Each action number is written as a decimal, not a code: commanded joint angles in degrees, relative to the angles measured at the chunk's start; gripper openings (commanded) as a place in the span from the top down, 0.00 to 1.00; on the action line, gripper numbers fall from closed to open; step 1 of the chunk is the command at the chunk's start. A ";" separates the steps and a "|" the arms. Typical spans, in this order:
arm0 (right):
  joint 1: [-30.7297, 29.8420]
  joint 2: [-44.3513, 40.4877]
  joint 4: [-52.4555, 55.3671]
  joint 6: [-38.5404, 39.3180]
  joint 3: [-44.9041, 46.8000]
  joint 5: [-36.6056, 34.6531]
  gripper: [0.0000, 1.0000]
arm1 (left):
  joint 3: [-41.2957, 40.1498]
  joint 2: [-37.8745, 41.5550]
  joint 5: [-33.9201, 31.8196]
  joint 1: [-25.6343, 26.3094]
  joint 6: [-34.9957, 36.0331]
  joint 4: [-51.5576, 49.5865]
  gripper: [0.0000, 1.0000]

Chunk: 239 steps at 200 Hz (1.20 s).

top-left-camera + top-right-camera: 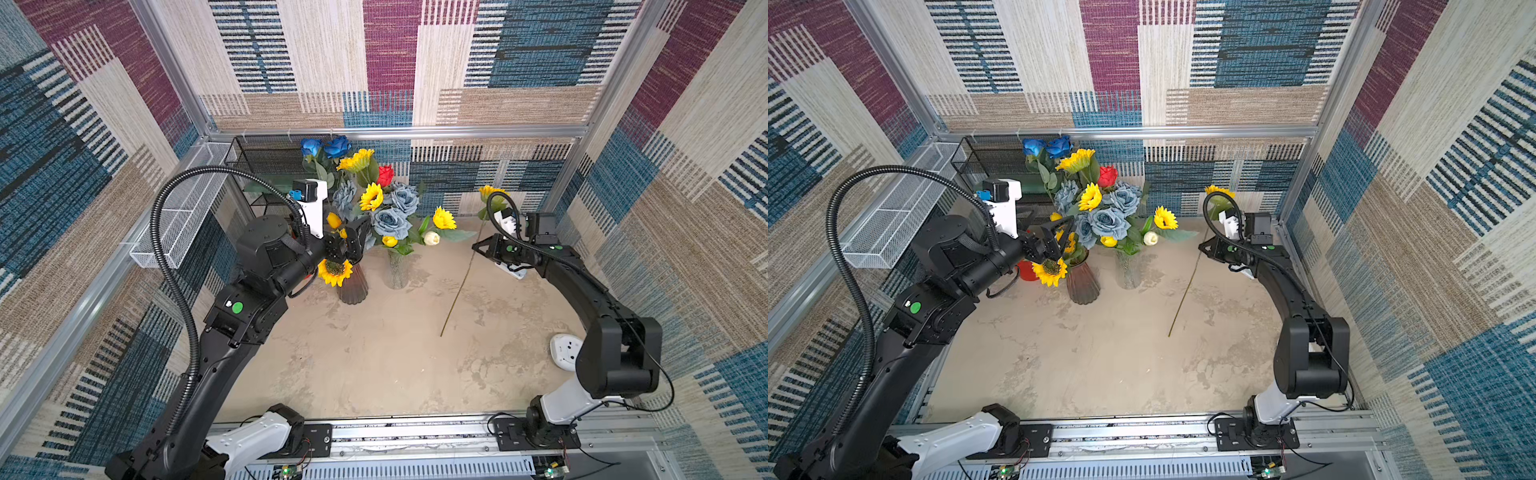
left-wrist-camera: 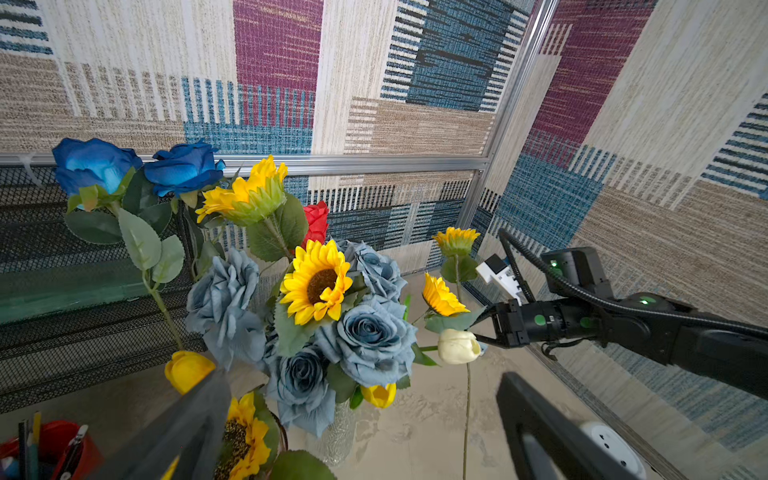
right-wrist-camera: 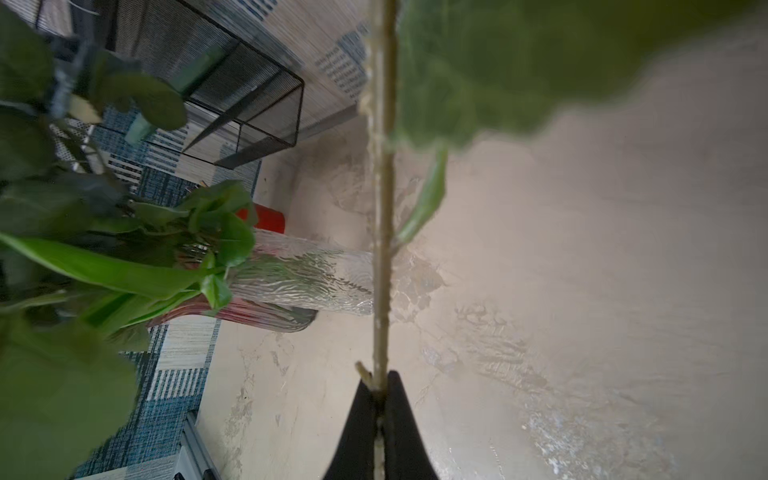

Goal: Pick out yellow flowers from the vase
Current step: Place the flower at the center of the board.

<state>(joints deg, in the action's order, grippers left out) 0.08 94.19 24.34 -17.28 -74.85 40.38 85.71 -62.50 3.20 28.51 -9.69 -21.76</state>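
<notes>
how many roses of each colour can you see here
bright blue roses: 2
grey-blue roses: 4
red rose: 1
total: 7

From where I stand, the left arm and right arm are smooth matte-black shells. Each has a white shoulder casing above a black base plate dotted with screws. Round green stickers mark the joints. A ribbed black hose follows each arm. White camera mounts sit at the wrists, the left one with a blue plug. The left pincer and right pincer are black, with wedge-shaped fingers.
</notes>
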 commanded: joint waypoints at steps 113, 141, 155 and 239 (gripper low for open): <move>-1.75 26.05 7.57 4.62 -12.37 0.35 0.98 | -0.65 -0.25 -1.00 -0.04 1.19 -0.66 0.00; -2.69 28.54 14.59 9.07 -16.32 -3.54 0.92 | -0.29 -0.87 -1.25 -0.04 1.21 -0.81 0.00; -3.00 29.80 15.83 10.10 -17.10 -3.87 0.85 | -0.42 -1.04 -1.05 -0.04 0.94 -0.50 0.00; -1.45 25.68 10.23 7.54 -11.96 -2.26 0.58 | -0.55 -0.43 -0.48 -0.04 1.43 -0.39 0.00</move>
<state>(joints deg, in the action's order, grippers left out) -1.85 122.02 37.34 -8.64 -87.42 37.71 84.95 -62.92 2.76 28.51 -9.15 -21.87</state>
